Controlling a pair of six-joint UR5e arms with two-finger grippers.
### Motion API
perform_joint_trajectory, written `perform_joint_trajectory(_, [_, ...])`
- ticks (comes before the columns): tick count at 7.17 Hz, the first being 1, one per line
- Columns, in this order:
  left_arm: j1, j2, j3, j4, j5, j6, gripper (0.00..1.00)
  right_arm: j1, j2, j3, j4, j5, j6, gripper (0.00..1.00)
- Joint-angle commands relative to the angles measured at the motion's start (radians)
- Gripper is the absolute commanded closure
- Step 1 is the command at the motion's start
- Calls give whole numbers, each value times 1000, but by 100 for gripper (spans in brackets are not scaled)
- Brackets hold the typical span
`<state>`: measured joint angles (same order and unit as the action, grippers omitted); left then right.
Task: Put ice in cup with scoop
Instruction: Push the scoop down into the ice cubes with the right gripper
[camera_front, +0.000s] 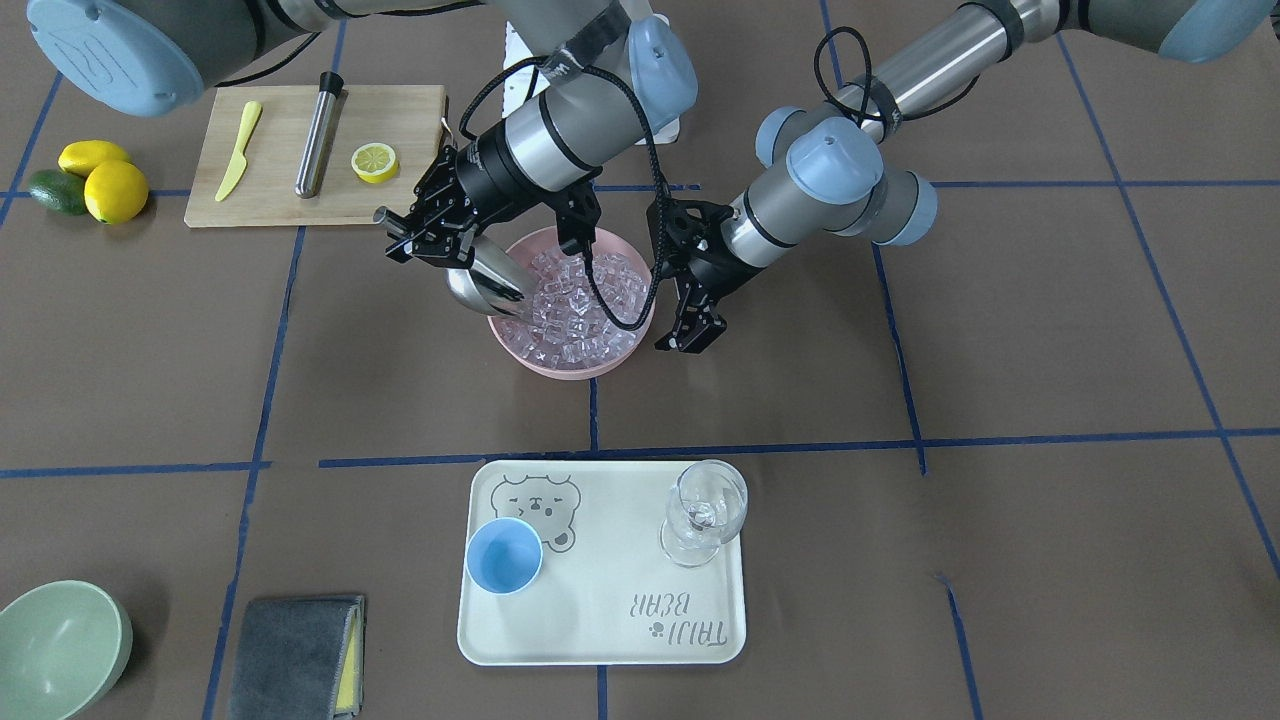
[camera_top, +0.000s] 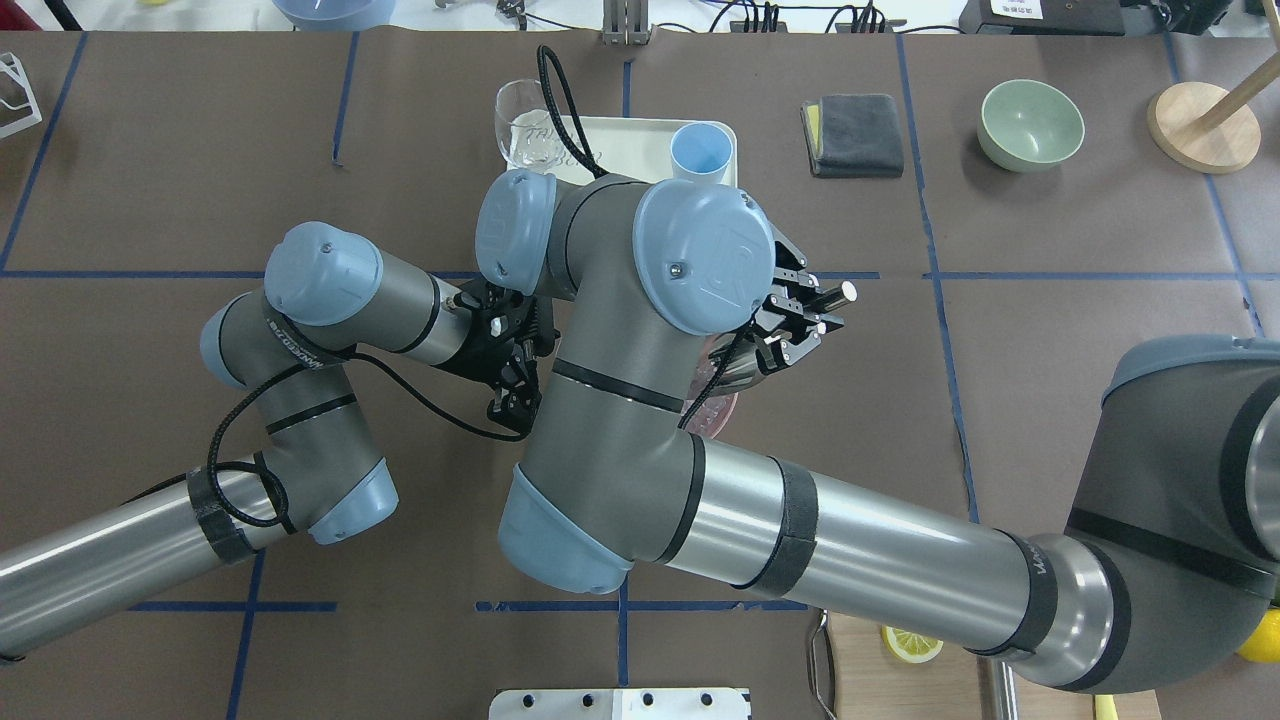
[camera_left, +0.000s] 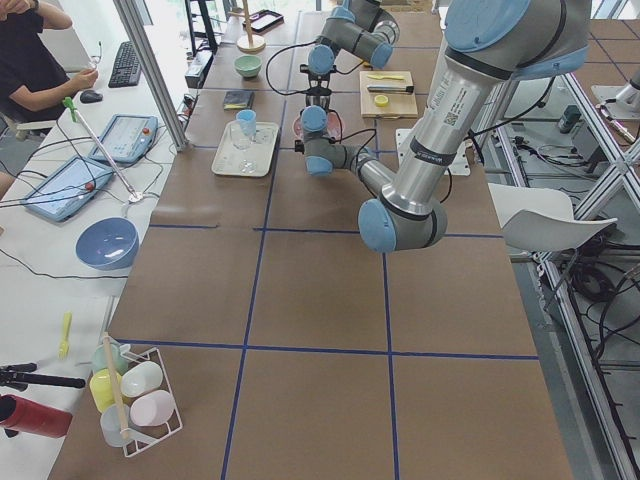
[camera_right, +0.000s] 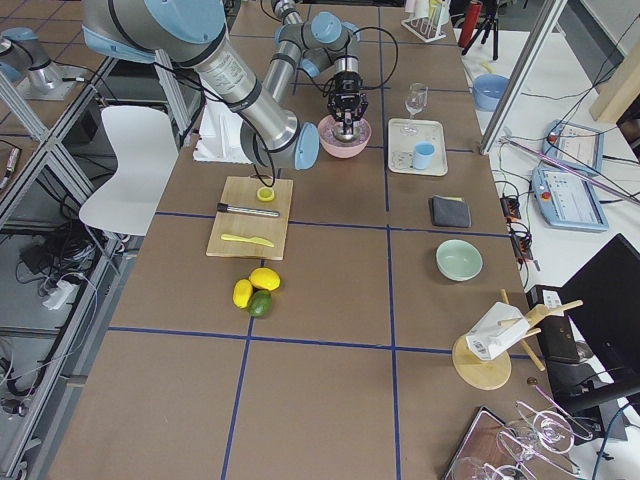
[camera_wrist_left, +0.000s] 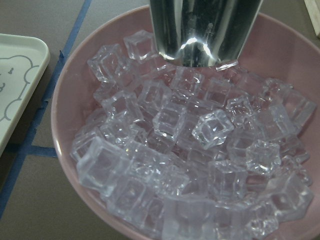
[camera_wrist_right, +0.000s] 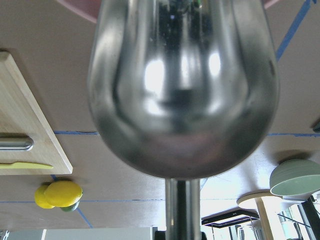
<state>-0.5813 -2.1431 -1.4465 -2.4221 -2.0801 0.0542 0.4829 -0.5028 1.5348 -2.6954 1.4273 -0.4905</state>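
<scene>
Steel scoop (camera_front: 480, 285) clenched by right end effector (camera_front: 425, 240) | left end effector (camera_front: 690, 335) open, empty | overhead hides ice (camera_front: 580, 305)

Two fixed cameras look steeply down on the desk (camera_front: 1050, 330) from opposite long sides. Two more look along it from either end, farther off. Both wrist cameras sit very close. All six catch the pink bowl (camera_front: 572, 371).

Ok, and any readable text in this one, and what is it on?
"TAIJI BEAR": on the tray, upside down in the front view; first word unsure.
"R": on the right arm's blue joint cap.
Lettering along the left arm: too small to read.
</scene>
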Motion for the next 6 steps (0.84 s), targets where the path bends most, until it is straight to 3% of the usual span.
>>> perform_joint_trajectory(1, [-2, -1, 0, 0, 0, -1, 1, -9, 18, -42, 12, -10, -5, 100])
perform_joint_trajectory(6, [-6, -1, 0, 0, 0, 1, 1, -7, -3, -67, 124, -11, -53, 100])
